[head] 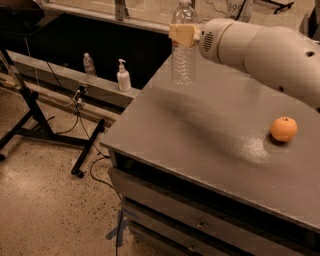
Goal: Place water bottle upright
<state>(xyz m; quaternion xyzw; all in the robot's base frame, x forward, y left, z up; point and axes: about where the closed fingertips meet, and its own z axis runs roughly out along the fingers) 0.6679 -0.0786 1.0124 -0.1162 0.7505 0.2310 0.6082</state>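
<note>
Clear plastic water bottle (184,60), upright, pinched at its shoulder by the gripper (182,35), hanging below it over the table (200,135): lifting step; next likely a sideways carry.

Digits, approx. "89", on white sign (235,7) past bench (200,145) far edge. End effector (182,35) grips water bottle (183,65) over that edge.

Lighting: dim, warm, indoor; source probably overhead, though it is out of frame.
Table (200,145): dull grey sheen, with a broad soft shadow lying diagonally under the arm (270,50).
Orange (283,129): brightest colour, with a small dark shadow beneath it.
Gripper (182,35): top centre, clasped round the water bottle (183,65); faint highlights on the plastic.
Floor (45,200): unevenly lit.
Recess behind the table: near black.
</note>
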